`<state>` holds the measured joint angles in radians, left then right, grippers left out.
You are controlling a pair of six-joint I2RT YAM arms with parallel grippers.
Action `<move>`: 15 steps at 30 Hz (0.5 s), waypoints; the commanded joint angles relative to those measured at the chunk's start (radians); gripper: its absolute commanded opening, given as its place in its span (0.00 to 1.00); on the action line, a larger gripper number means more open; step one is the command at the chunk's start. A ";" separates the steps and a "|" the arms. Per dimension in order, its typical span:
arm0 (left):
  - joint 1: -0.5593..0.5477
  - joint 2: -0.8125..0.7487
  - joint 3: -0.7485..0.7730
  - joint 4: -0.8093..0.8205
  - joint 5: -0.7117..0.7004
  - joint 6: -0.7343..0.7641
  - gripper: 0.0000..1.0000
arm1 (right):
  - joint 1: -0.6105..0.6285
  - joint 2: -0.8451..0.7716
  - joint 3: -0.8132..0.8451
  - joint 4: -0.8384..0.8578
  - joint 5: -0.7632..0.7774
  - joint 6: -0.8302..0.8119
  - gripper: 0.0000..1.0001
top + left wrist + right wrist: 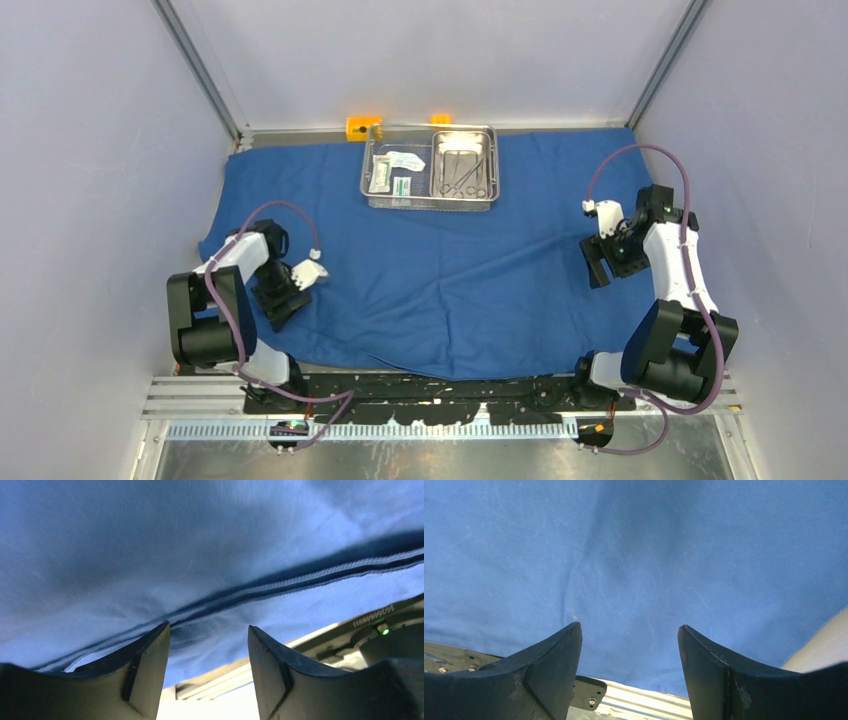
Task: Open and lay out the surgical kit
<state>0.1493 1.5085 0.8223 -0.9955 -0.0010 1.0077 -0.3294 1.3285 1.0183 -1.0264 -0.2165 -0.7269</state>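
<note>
The blue cloth wrap [440, 280] lies spread flat over the table. The steel mesh basket [430, 204] stands on it at the back centre. In the basket's left half lie the white-green packets [392, 172]. In its right half sits the smaller steel tray [443, 190] with the thin scissors and forceps [470, 172]. My left gripper [282, 310] is open and empty low over the cloth's near-left part, close to its hem [280, 587]. My right gripper [597, 272] is open and empty over the cloth's right side. Both wrist views show only cloth [634, 555] between the open fingers.
Two small orange blocks [362, 128] [441, 119] sit behind the basket at the back wall. Grey walls close in the left, right and back. A metal rail [440, 395] with the arm bases runs along the near edge, just past the cloth's hem.
</note>
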 commanded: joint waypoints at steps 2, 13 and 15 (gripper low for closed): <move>0.030 -0.001 -0.007 -0.155 -0.143 0.054 0.58 | -0.004 -0.029 0.011 -0.009 0.028 -0.037 0.75; 0.071 -0.235 0.015 -0.462 -0.224 0.141 0.49 | -0.004 0.013 0.068 -0.009 0.018 -0.031 0.74; 0.073 -0.259 0.134 -0.535 -0.140 0.149 0.48 | -0.004 0.028 0.084 -0.008 0.005 -0.025 0.74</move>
<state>0.2127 1.3224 0.7723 -1.3426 -0.2333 1.1049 -0.3294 1.3369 1.0389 -1.0348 -0.1959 -0.7502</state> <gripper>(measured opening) 0.485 0.744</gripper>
